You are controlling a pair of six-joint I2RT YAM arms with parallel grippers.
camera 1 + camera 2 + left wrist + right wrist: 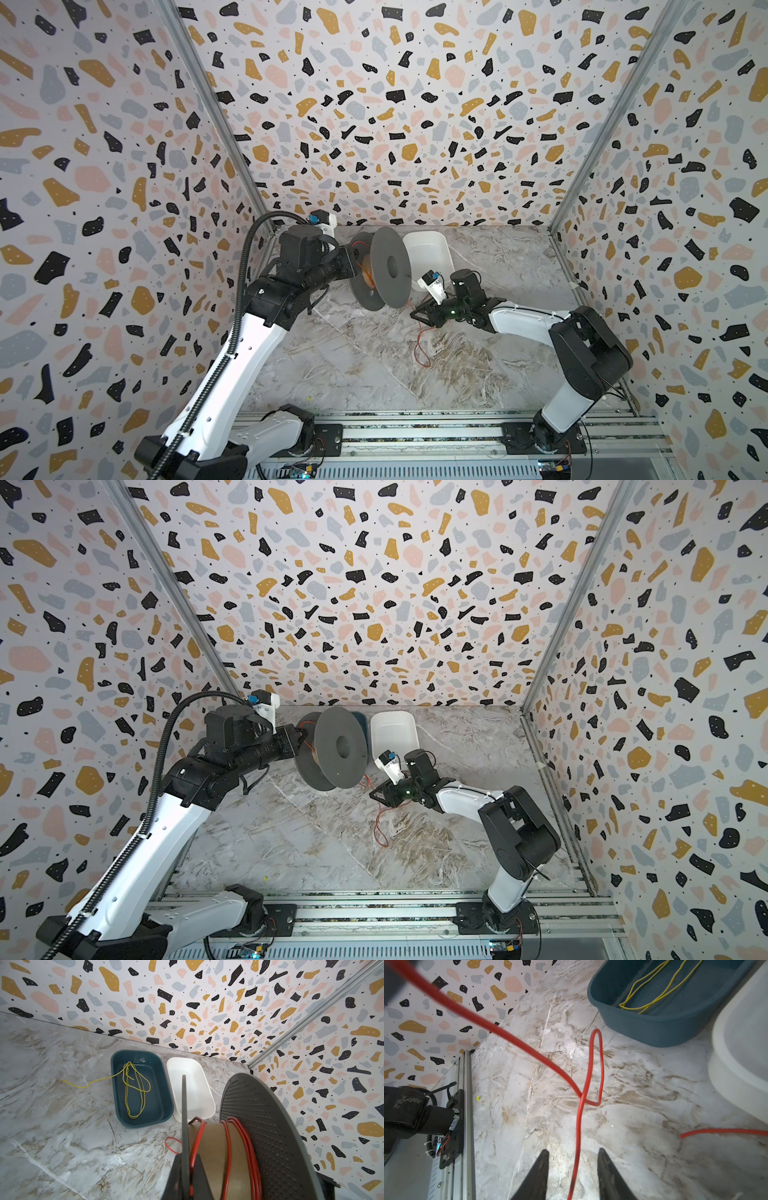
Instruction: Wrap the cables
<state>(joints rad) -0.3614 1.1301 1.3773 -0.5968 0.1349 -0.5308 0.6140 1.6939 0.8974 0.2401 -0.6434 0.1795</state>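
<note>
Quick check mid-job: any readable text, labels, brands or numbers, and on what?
No text is legible.
Pale marks on the left arm housing: too blurred.
Dark print on the right wrist camera mount: too small.
No markings seen on spool, red cable, blue bin, white bin.

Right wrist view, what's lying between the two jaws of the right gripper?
The red cable runs through the gap between the jaws of the right gripper, touching neither; beneath it is only bare marble table. The right wrist view shows this.
</note>
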